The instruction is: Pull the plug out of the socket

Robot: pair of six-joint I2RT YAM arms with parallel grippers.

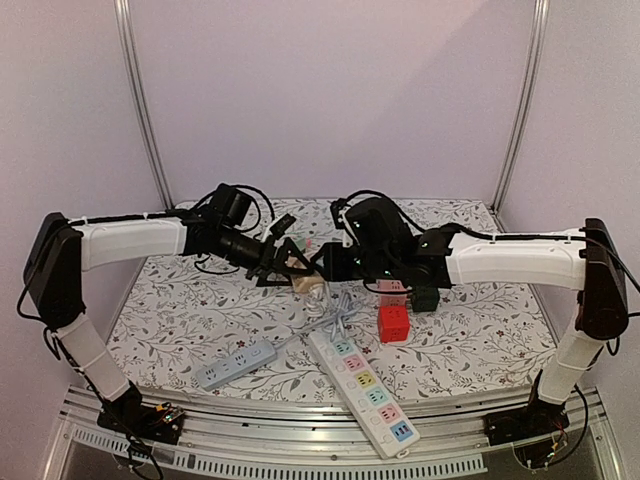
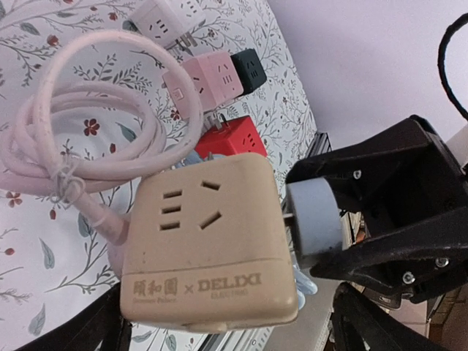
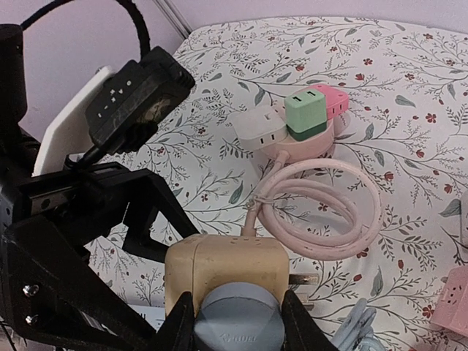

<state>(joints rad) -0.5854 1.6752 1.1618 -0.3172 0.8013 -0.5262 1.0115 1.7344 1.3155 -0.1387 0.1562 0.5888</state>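
Observation:
A beige cube socket (image 2: 208, 241) hangs above the table with its pink coiled cable (image 2: 80, 139) trailing down to the cloth. A round grey plug (image 2: 314, 216) sits in the socket's side face, and a short stretch of metal pin shows between the two. My right gripper (image 3: 238, 322) is shut on the grey plug (image 3: 238, 325), one finger on each side. My left gripper (image 2: 230, 325) is open around the socket, and a gap shows on its right side. In the top view both grippers meet over the table's middle at the socket (image 1: 305, 278).
On the floral cloth lie a grey power strip (image 1: 235, 365), a long white strip with coloured outlets (image 1: 365, 385), a red cube (image 1: 393, 322) and a dark green cube (image 1: 425, 298). Green (image 3: 307, 111), white (image 3: 259, 130) and pink (image 3: 333, 99) cubes cluster beyond the cable.

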